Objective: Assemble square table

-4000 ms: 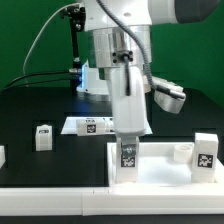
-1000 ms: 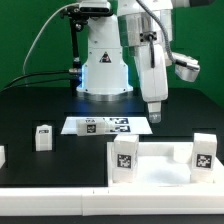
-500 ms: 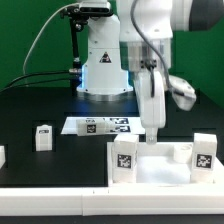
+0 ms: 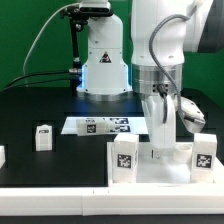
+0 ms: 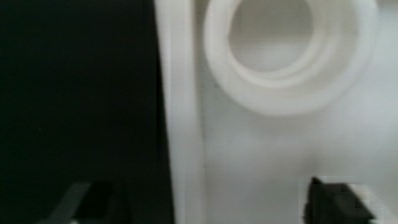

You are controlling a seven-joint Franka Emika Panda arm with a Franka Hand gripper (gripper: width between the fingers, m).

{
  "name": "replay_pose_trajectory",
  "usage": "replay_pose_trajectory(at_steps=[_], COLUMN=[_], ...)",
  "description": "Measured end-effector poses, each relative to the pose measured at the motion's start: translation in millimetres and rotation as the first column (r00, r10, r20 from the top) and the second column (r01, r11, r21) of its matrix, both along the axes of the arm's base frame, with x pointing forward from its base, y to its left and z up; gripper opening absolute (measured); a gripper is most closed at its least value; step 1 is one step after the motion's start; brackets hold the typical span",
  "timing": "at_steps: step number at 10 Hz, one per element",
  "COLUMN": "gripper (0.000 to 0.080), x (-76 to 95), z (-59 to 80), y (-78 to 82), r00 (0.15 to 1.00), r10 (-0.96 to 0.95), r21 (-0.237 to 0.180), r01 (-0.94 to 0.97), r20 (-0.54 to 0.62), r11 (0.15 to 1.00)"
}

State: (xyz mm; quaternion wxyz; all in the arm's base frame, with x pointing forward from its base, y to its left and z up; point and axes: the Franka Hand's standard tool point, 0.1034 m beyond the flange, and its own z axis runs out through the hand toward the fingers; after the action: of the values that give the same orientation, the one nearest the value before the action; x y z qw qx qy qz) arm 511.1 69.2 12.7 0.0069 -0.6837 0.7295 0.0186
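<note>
The white square table top (image 4: 150, 172) lies at the front of the black work surface. Two tagged white legs stand upright in its corner sockets, one on the exterior view's left (image 4: 125, 158) and one on its right (image 4: 205, 155). My gripper (image 4: 158, 150) is low over the top's rear edge, between the two legs. In the wrist view the gripper (image 5: 210, 205) is open. Its fingertips (image 5: 338, 200) stand either side of the top's edge (image 5: 196, 150), with a round socket (image 5: 267, 50) ahead. A loose leg (image 4: 42, 137) lies to the exterior view's left.
The marker board (image 4: 95, 125) lies behind the table top, in front of the robot's base (image 4: 103, 70). Part of another white piece (image 4: 2, 156) shows at the exterior view's left edge. A white rail (image 4: 50, 195) runs along the front.
The gripper has left the leg on the exterior view's left standing in its socket. It moved to that view's right, and has come down onto the top's rear edge.
</note>
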Motion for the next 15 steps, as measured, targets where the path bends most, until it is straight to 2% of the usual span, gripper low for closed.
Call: replay_pose_trajectory(at_steps=[1,2,3,4,7,9,11,12,15], gripper=[0.0383,0.0206,0.0206,0.0059,0.0059,0.0059,0.0056,0.0057,0.0057], x=[-0.2,-0.4,-5.3,-5.5,-6.8,-17.6,-31.2,-31.6,-30.7], z=[-0.2,-0.5,-2.6,-2.5,-1.9,5.8,0.4,-3.8,-3.5], y=[-0.1,-0.1,0.3,0.6,-3.1,-37.5,-90.8,-100.4,-101.8], r00=[1.000,1.000,1.000,1.000,0.997,0.973,0.861,0.777,0.666], r10=[0.000,0.000,0.000,0.013,0.082,0.231,0.508,0.629,0.746], r21=[0.000,0.000,0.002,0.003,0.002,-0.011,-0.022,-0.035,-0.039], r01=[0.000,0.000,0.000,-0.013,-0.082,-0.231,-0.507,-0.628,-0.745], r20=[0.000,-0.001,-0.017,-0.018,-0.011,0.012,0.016,0.022,0.022], r11=[1.000,1.000,1.000,1.000,0.997,0.973,0.862,0.778,0.666])
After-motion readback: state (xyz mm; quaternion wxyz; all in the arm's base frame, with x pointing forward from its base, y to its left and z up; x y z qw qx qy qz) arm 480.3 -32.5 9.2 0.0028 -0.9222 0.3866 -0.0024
